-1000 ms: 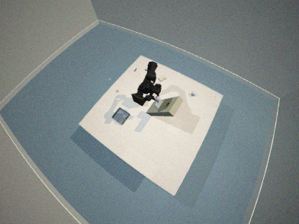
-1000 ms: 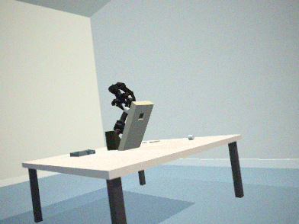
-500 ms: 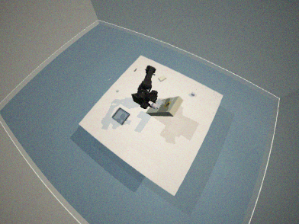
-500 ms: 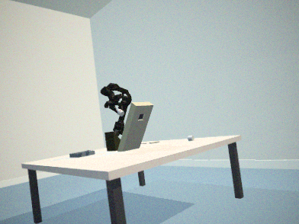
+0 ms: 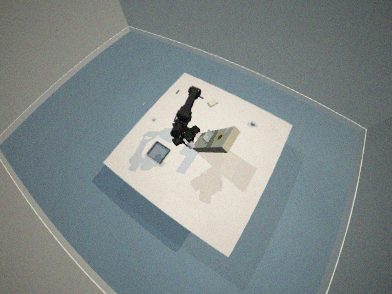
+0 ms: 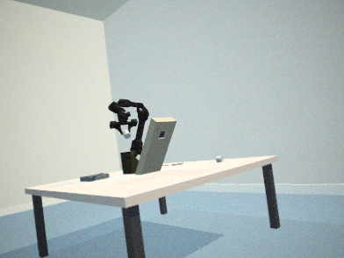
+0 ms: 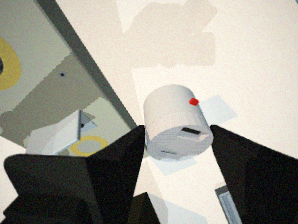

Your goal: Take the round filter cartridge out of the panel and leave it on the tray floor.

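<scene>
The white round cartridge (image 7: 170,112) (image 6: 126,134) has two narrow slots on its end face and a red mark on its side. My gripper (image 7: 176,130) (image 6: 125,131) is shut on it, one finger on each side, and holds it in the air clear of the panel. The grey-green service panel (image 5: 233,136) (image 6: 153,151) (image 7: 50,95) stands tilted and shows a yellow ring around a dark opening. The tray (image 5: 164,145) (image 6: 94,177) (image 7: 220,189) is low and dark-rimmed, on the side of the gripper away from the panel. Its floor shows no object in the top view.
A pale flap (image 7: 67,136) (image 5: 207,135) sticks out from the panel face, near a second, paler yellow ring (image 7: 89,145). A dark olive block (image 6: 128,162) stands beside the panel. A small grey object (image 5: 252,124) (image 6: 219,159) and a pale flat piece (image 5: 212,103) lie farther back on the table.
</scene>
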Robot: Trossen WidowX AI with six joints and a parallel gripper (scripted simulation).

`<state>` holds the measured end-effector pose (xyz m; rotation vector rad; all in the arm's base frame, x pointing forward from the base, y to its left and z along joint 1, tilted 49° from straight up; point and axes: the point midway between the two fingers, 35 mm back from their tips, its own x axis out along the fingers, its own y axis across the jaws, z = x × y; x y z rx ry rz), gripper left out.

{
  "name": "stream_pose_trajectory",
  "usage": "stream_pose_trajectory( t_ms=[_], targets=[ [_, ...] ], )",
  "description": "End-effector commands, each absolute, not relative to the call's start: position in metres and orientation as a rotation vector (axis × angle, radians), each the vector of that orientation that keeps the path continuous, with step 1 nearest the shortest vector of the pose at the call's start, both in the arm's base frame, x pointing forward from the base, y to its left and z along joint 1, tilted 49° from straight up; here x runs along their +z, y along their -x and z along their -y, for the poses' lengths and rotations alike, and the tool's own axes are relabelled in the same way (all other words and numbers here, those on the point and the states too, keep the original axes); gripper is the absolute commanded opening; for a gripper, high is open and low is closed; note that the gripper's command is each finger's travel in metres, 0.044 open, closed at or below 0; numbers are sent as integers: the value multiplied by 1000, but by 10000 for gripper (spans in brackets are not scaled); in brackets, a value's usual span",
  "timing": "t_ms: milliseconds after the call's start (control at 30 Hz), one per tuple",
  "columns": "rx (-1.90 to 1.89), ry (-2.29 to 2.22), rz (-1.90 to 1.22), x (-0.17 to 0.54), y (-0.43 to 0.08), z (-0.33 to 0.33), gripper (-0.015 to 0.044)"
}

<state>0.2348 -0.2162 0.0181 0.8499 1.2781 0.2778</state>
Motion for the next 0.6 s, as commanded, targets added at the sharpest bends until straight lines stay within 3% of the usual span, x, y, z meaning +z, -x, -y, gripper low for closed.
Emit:
stream_pose_trajectory(
  t_ms=[0, 567],
  targets=[
    [145, -909, -1334, 0, -221, 228, 0],
    [-441, -1121, -1454, -63, -162, 271, 0]
  ],
)
